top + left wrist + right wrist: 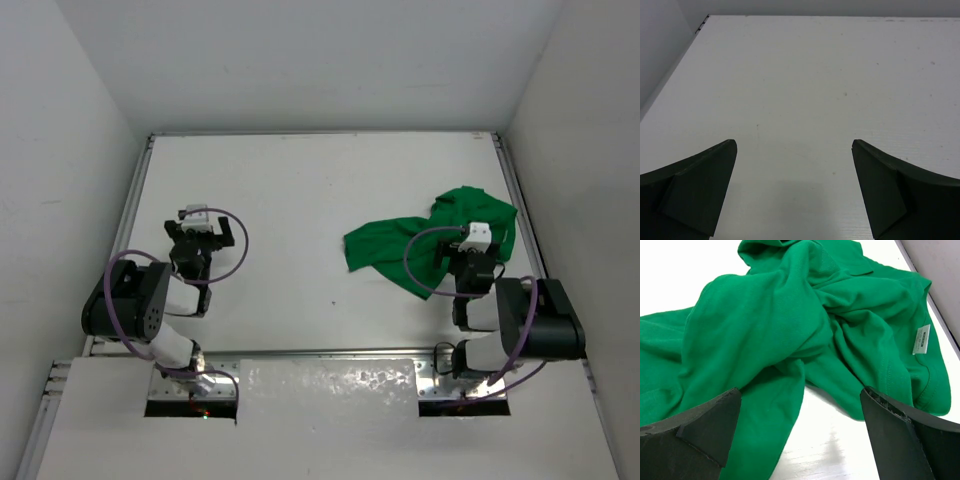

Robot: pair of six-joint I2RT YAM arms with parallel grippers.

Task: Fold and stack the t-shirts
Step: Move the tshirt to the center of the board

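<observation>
One bright green t-shirt (pixel 400 250) lies crumpled at the right of the white table, bunched in folds. In the right wrist view the t-shirt (pixel 775 325) fills most of the frame, with a white label (pixel 922 339) at its right. My right gripper (pixel 478 228) hangs over the shirt's near right part; it is open and empty, its fingers (pixel 705 435) wide apart just above the cloth. My left gripper (pixel 204 222) is open and empty over bare table at the left, far from the shirt; its dark fingers (pixel 695 195) frame bare white surface.
White walls enclose the table (pixel 300 190) on the left, back and right. The right wall runs close beside the shirt (pixel 940 270). A metal rail (pixel 330 352) runs along the near edge by the arm bases.
</observation>
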